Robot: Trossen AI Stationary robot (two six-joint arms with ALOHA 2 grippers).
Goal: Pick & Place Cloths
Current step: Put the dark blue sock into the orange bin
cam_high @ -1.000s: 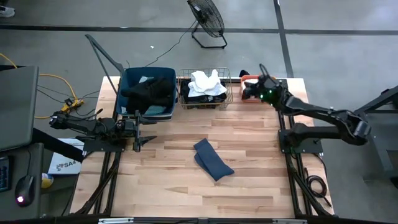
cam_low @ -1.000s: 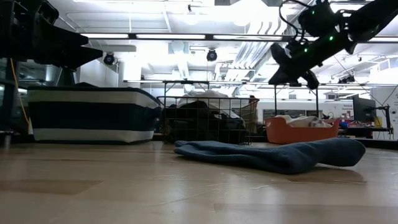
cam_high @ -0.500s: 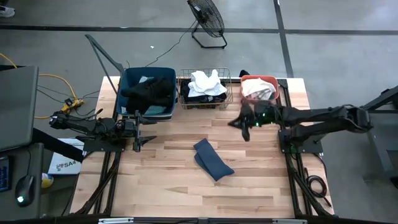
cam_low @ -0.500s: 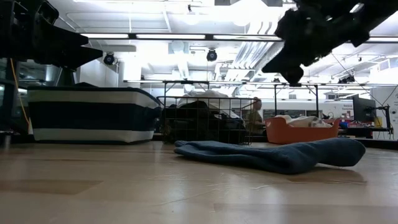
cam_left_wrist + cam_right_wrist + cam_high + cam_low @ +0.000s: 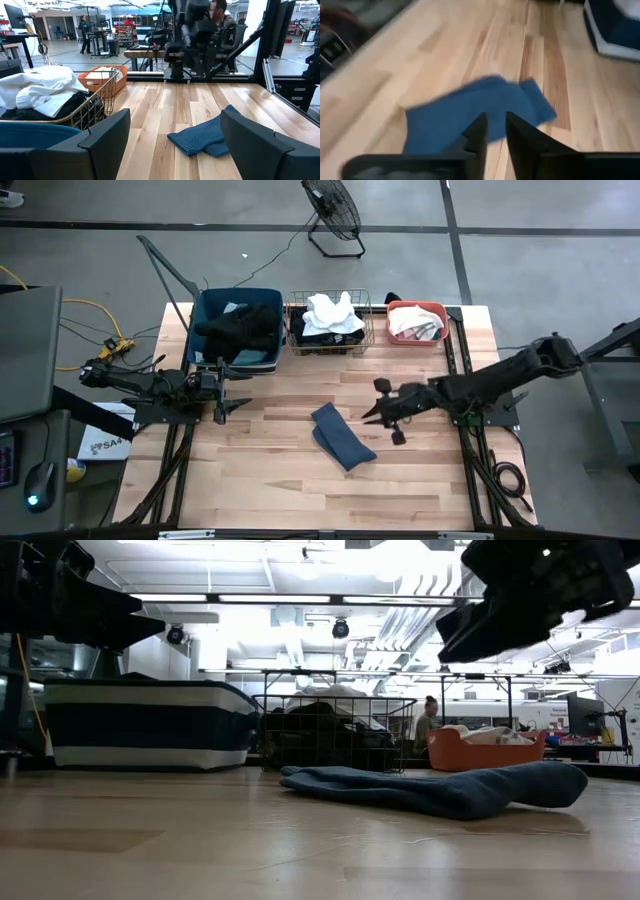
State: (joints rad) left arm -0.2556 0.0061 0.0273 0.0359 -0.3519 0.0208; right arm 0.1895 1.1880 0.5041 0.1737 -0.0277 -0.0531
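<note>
1. I take the pale wooden slatted table [image 5: 300,470] as my landmark; along its far edge stand a deep blue plastic tub [image 5: 237,327], a wire mesh basket [image 5: 331,323] and a small coral plastic tub [image 5: 416,321], each holding cloths.
2. One slate grey-blue folded cloth [image 5: 342,436] lies flat near the table's middle, alone and untouched.
3. My right gripper [image 5: 388,412] hangs above the table just beside that cloth, on its right-arm side, carrying nothing; its fingers [image 5: 476,131] stand only a narrow slit apart.
4. My left gripper [image 5: 224,388] waits at the table's left edge, in front of the blue tub, jaws spread wide and empty.
5. Risk, as I judge it: descending with so narrow a gap would press the fabric flat rather than pinch it (or snag only the top fold), so the cloth could unfold and drop mid-carry.
</note>
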